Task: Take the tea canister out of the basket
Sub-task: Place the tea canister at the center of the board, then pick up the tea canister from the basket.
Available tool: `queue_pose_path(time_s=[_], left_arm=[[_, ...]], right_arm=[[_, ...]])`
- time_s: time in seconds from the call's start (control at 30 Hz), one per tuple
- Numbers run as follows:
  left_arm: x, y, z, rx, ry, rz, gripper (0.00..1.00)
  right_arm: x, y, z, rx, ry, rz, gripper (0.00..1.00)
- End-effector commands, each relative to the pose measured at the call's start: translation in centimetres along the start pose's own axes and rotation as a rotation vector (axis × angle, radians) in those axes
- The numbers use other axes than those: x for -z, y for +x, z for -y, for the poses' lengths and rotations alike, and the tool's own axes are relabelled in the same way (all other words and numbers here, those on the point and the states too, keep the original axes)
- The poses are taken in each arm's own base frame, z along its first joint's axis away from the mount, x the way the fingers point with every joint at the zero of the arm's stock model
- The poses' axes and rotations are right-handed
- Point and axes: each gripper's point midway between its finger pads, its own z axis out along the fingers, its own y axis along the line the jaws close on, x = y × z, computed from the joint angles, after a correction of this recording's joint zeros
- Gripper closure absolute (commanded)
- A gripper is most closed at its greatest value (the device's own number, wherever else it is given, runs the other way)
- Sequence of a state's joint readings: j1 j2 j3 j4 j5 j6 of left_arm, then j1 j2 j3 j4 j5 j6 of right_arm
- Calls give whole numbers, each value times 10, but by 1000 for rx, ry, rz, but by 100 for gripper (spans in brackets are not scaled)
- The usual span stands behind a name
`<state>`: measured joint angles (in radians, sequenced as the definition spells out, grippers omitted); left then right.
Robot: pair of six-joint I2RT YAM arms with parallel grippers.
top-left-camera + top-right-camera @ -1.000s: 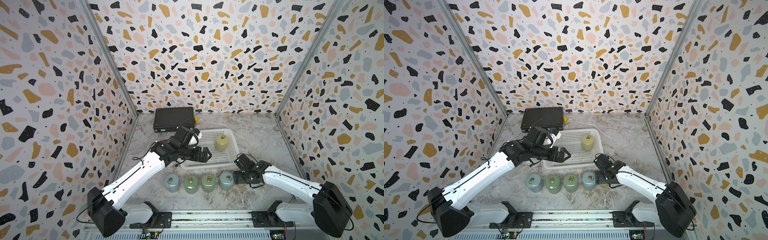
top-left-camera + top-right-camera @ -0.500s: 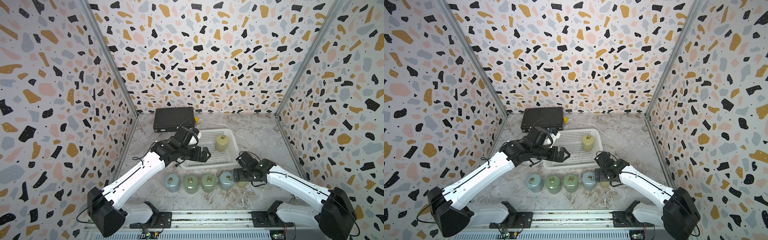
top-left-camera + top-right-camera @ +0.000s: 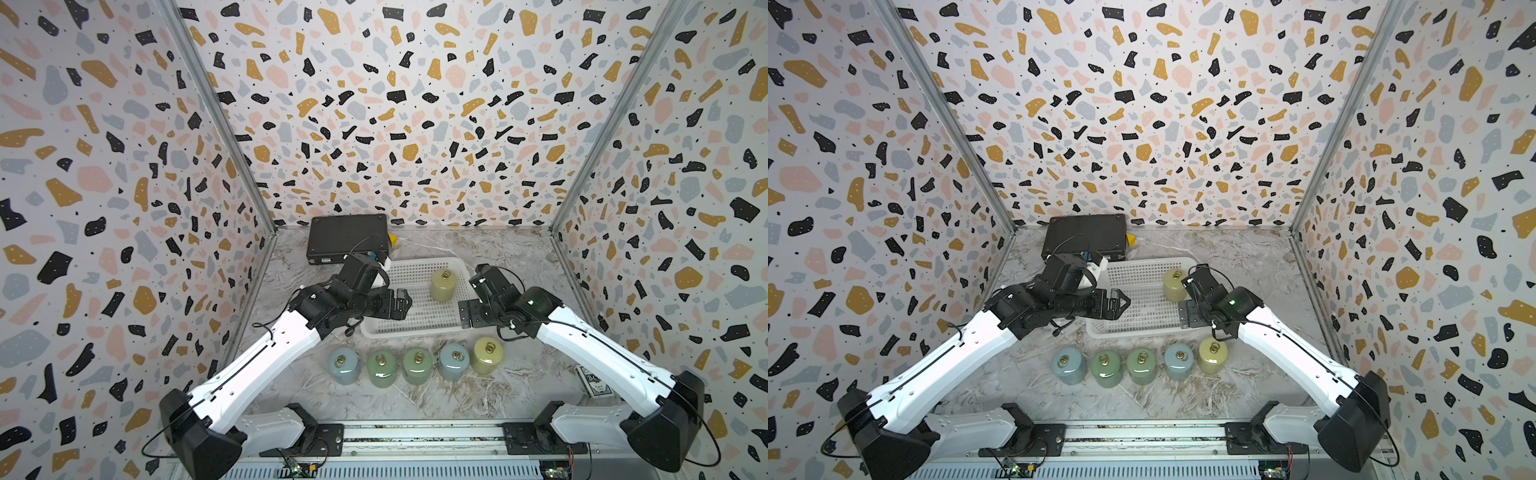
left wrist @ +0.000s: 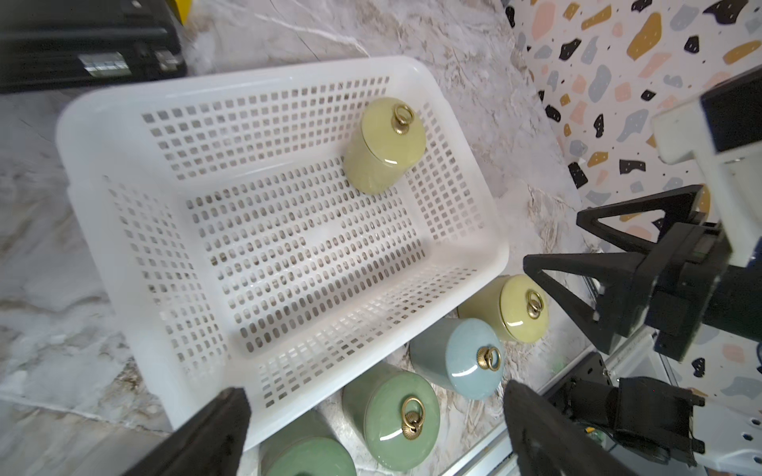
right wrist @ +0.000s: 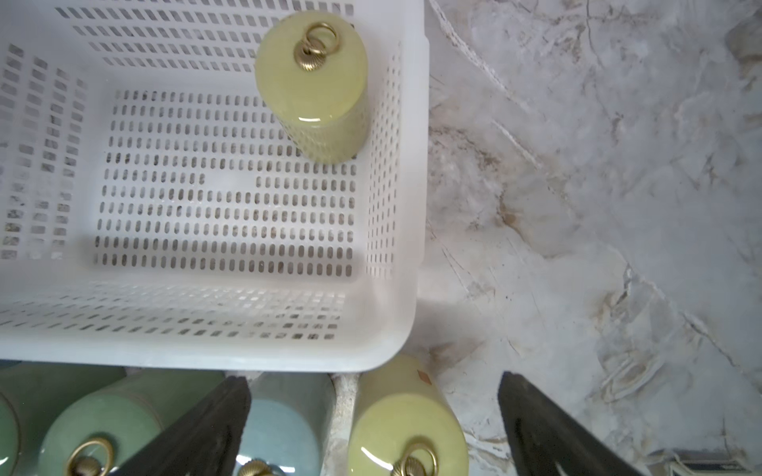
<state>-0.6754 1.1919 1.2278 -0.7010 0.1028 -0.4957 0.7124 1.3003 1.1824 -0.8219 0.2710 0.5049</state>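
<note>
Centre of both top views: white basket, with the yellow tea canister upright in its upper-right corner. Below the basket, five more canisters in a row on the table. Clear in a top view, not in the left wrist view: small printed box at lower right. Caught by the left wrist camera, missed by the right one: the opposite arm's fingers, spread apart. Then the left gripper: wide open over the basket's left half, holding nothing. And the right gripper: wide open at the right rim, empty, clear of the tea canister.
</note>
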Motion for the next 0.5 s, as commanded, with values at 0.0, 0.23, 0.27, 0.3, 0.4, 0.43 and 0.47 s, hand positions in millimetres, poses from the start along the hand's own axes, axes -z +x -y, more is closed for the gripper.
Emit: queue_pose_path(time_s=[0.0,0.23,0.27,0.3,0.4,0.43,0.47], left_arm=[[13,-18,-1,-1,-24,95,0],[19,-19,-4,0,-39,121,0],[20,-19,-5,-1,-41,125,0],[21,-19,-6,-2,-44,130,0],[24,-19,-6,-7,-45,135,0],[25,-19,-6,-8,-47,137,0],[27,-19,-7,-9,-48,140,0]], right_arm=[[-5,-28,-10,50,2,45,1],[-42,-72,-42,80,-9,57,1],[-47,-77,-45,81,-11,56,1],[-53,-81,-47,81,-10,54,1],[-72,-90,-49,72,-3,38,1],[-78,-92,-49,70,-2,30,1],[-84,-93,-49,66,0,19,1]])
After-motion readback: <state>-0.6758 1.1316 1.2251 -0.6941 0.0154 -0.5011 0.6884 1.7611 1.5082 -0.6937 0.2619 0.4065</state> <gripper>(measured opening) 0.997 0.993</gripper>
